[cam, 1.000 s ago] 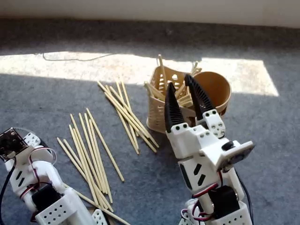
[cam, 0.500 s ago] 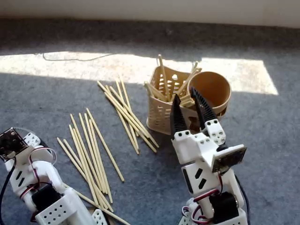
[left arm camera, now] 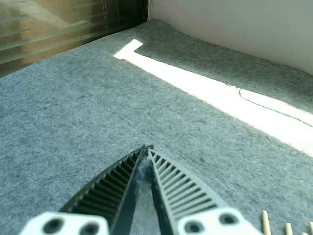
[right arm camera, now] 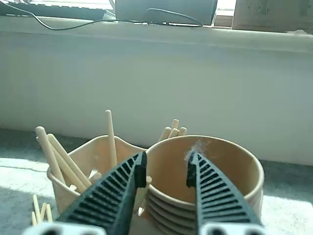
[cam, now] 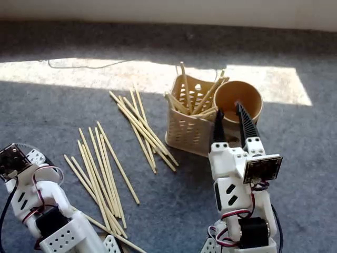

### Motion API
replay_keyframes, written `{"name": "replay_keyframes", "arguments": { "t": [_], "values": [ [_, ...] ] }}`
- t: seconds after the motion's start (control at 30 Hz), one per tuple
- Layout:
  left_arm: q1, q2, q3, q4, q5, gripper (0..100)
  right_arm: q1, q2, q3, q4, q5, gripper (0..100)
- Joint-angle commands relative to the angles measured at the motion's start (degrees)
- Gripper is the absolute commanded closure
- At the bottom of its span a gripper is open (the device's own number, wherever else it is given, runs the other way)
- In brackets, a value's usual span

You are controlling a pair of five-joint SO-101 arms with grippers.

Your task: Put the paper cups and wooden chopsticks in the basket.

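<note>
It was an indoor room, likely an office or home workroom: a grey felt-carpeted worktop (cam: 295,137), a plain white wall (right arm camera: 156,83) on the far side, a black cable (right arm camera: 166,12) along the pale sill (right arm camera: 146,30) above, and a band of sunlight (cam: 105,74).

Bare carpet (cam: 308,158) at right and upper left of frame: open way. Basket (cam: 188,129) and cup stack (cam: 239,97) block upper middle, sticks (cam: 183,79) poke up. Loose chopsticks (cam: 102,166) litter left middle.

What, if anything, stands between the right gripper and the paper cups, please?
Nothing visible does. The right gripper, jaws open, points straight at the paper cups; the basket with its chopsticks stands beside the cups, off that line.
</note>
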Motion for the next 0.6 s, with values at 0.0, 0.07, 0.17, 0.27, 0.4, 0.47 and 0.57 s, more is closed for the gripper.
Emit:
{"name": "replay_keyframes", "arguments": {
  "t": [0.0,0.07,0.17,0.27,0.4,0.47,0.57],
  "values": [
    [0.8,-0.3,1.2,-0.8,-0.4,98,1.8,0.0,-5.0,15.0,0.4,85.4],
    [0.8,-0.3,1.2,-0.8,-0.4,98,1.8,0.0,-8.0,22.1,0.4,85.4],
    [0.8,-0.3,1.2,-0.8,-0.4,98,1.8,0.0,-10.3,31.0,0.4,85.4],
    [0.8,-0.3,1.2,-0.8,-0.4,98,1.9,0.0,-9.8,37.0,0.4,88.0],
    [2.1,-0.4,1.2,-0.8,-0.4,98,4.6,0.0,-10.1,38.1,0.8,99.8],
    [2.1,-0.4,0.9,-0.8,-0.4,98,5.1,0.0,-9.1,38.5,0.9,98.5],
    [2.1,-0.2,-1.4,-0.4,-0.4,98,5.1,0.0,-4.7,38.2,0.9,98.5]
  ]
}}
